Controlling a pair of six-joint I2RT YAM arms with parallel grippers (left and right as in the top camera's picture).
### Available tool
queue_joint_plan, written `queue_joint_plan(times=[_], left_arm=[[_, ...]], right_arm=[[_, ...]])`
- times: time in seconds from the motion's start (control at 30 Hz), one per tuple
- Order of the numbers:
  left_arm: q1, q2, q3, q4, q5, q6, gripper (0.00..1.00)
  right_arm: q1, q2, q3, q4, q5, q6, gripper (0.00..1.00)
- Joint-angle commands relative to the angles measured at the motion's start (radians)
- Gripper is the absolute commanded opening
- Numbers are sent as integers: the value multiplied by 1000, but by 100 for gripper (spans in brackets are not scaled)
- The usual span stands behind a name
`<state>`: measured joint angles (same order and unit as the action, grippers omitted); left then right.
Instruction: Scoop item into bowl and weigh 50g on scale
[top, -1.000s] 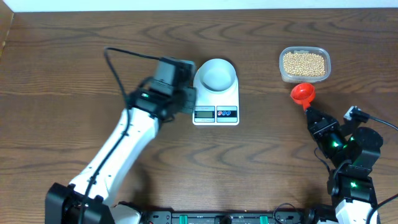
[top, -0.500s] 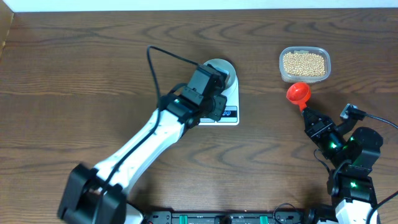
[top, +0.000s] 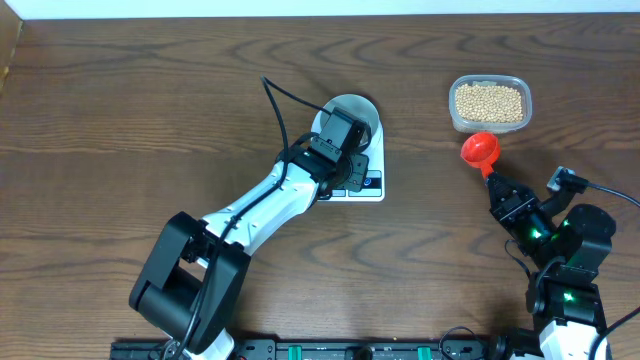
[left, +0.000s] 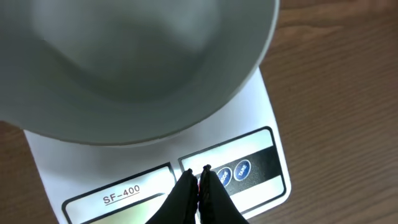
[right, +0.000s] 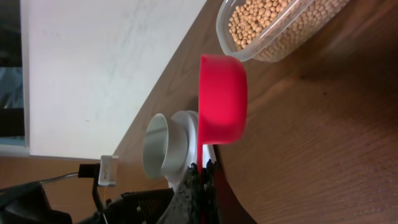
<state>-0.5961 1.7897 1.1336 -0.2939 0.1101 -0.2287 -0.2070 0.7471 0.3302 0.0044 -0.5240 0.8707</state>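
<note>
Left gripper (left: 199, 173), pinched shut, is reaching toward a button (left: 224, 176) on the scale (left: 249, 124), probably to zero it. Right of the scale, right gripper (right: 203, 169) is clamping a red scoop (right: 222, 98), needing beans (right: 267, 22) next.

Your overhead view is evenly bright, and the dark brown wooden table (top: 100, 120) carries only soft shadows. Up close, the pale grey-blue round bowl (left: 124, 62) blurs, while lettering on the flat white digital scale (left: 245, 124) stays readable. The clear plastic tub (right: 292, 45) casts a soft shadow.
</note>
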Motion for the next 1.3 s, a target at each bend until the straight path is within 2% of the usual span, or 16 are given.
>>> queue_joint_plan(times=[0.0, 0.23, 0.57, 0.77, 1.27], left_arm=[[1, 6, -16, -2, -22, -47, 7], [-1, 11, -40, 5, -19, -85, 7], [-67, 25, -50, 15, -18, -34, 7], [-62, 81, -50, 33, -36, -35, 7], [-60, 82, -50, 58, -82, -35, 7]], right_arm=[[6, -1, 20, 3, 2, -24, 1], [6, -1, 20, 3, 2, -43, 1], [6, -1, 20, 2, 1, -62, 1], [6, -1, 21, -19, 1, -65, 1], [6, -1, 20, -58, 2, -83, 1]])
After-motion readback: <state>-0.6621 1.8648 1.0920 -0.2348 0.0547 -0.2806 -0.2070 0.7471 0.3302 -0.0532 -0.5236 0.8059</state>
